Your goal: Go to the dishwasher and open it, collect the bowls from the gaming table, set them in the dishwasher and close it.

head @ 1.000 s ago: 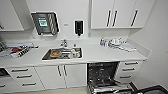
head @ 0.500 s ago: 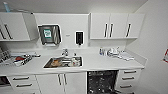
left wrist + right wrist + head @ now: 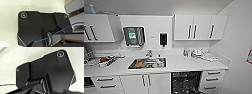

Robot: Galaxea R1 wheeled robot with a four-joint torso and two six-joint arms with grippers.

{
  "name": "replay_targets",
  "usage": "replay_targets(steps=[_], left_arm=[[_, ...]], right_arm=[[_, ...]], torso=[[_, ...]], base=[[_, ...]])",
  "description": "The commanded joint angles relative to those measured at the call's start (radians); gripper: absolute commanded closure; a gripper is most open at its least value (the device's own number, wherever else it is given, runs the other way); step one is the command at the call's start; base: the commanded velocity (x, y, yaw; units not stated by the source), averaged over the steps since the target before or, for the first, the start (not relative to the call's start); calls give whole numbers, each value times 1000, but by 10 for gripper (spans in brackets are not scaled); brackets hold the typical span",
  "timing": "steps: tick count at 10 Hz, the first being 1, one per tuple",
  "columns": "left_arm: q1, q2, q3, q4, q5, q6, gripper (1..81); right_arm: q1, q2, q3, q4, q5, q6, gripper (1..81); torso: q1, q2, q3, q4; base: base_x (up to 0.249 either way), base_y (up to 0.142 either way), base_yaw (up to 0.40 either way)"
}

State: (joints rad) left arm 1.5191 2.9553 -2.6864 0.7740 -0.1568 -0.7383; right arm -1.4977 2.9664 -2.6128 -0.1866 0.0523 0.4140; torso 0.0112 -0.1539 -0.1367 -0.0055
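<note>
The dishwasher [image 3: 186, 82] stands open under the white counter [image 3: 189, 63], right of the sink; its dark inside with wire racks shows in the head view. The bowls and the gaming table are out of view. In each wrist view a dark robot plate hangs over a pale floor, and a thin blue cable crosses the left wrist view.
A steel sink [image 3: 147, 63] is set in the counter's middle, with a dish rack [image 3: 99, 60] at its left end and small items [image 3: 197, 53] at its right. White drawers [image 3: 211, 80] flank the dishwasher. A side wall [image 3: 239, 50] closes the right.
The whole head picture has shifted: the counter and cabinets sit lower, so the camera has moved. Nothing in the kitchen itself has moved.
</note>
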Motion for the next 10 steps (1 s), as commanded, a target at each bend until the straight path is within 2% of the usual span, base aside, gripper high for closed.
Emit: replay_targets(steps=[1, 3, 4, 5, 6, 7, 8, 9, 10], left_arm=[[-46, -7, -1, -6, 34, -15, 10], [-43, -1, -3, -10, 106, -13, 10], [-46, 2, -3, -45, 144, 8, 10], [-49, 4, -3, -90, 152, 74, 10], [-49, 2, -1, -188, 151, 220, 10], [-49, -1, 3, -381, 143, 419, 10], [-55, 2, 5, -483, 143, 550, 10], [-58, 1, 14, -583, 145, 672, 10], [-59, -4, 23, -642, 145, 723, 10]], right_arm=[[55, 1, -25, -5, -45, -1, 10], [58, 7, -35, -7, -45, -1, 10], [58, 12, -35, -8, -45, -3, 10], [58, 15, -35, -8, -45, -3, 10], [58, 16, -35, -10, -45, -3, 10], [53, 16, -36, -10, -45, -3, 10], [52, 18, -33, -14, -45, -4, 10], [49, 37, -36, -34, -63, -10, 10], [41, 50, -51, -45, -65, -14, 10]], torso=[[0, 0, 0, 0], [0, 0, 0, 0], [0, 0, 0, 0], [0, 0, 0, 0], [0, 0, 0, 0], [0, 0, 0, 0], [0, 0, 0, 0], [0, 0, 0, 0], [0, 0, 0, 0]], base=[[0, 0, 0], [0, 0, 0], [0, 0, 0], [0, 0, 0], [0, 0, 0], [0, 0, 0], [0, 0, 0], [0, 0, 0], [0, 0, 0]])
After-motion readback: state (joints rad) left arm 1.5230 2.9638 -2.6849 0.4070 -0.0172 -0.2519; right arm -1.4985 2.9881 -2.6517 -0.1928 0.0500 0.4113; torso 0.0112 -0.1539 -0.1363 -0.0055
